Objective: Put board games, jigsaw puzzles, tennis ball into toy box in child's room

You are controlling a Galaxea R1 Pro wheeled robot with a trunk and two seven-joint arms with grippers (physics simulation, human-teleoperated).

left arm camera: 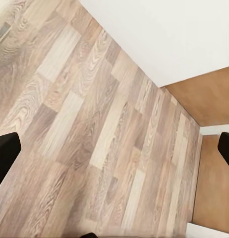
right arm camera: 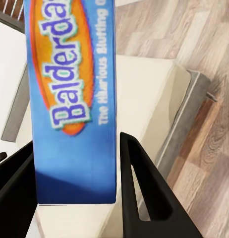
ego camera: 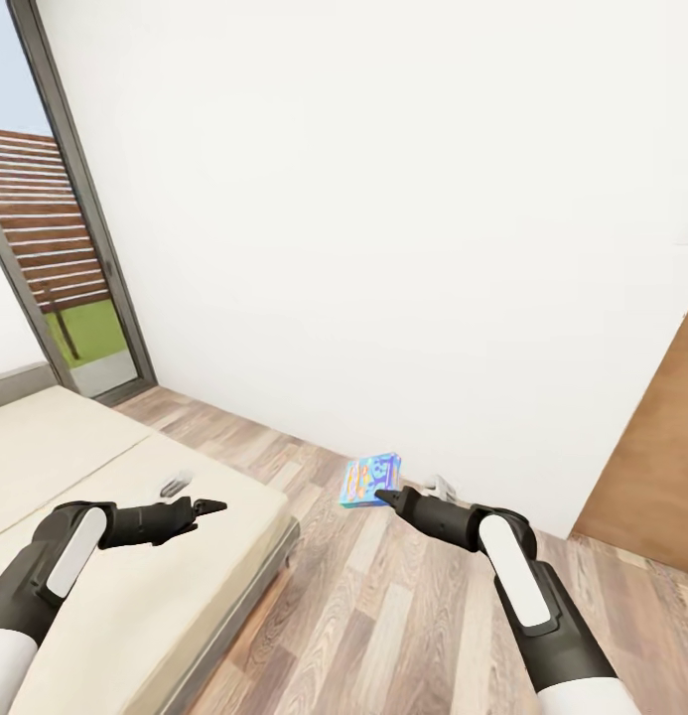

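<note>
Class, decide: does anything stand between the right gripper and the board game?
Nothing visible does: the blue board game sits directly between the right gripper's two fingers, clamped there and lifted off the wood floor.

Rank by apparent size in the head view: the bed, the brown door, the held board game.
1. Bed, largest.
2. Brown door, cut off by the frame edge.
3. Board game at the right gripper, smallest.

I see the bed [ego camera: 135,516], beige sheet, grey frame, standing on the wood-plank floor [ego camera: 383,616]. A small grey thing [ego camera: 175,485] in front of the sheet is part of my left arm.
</note>
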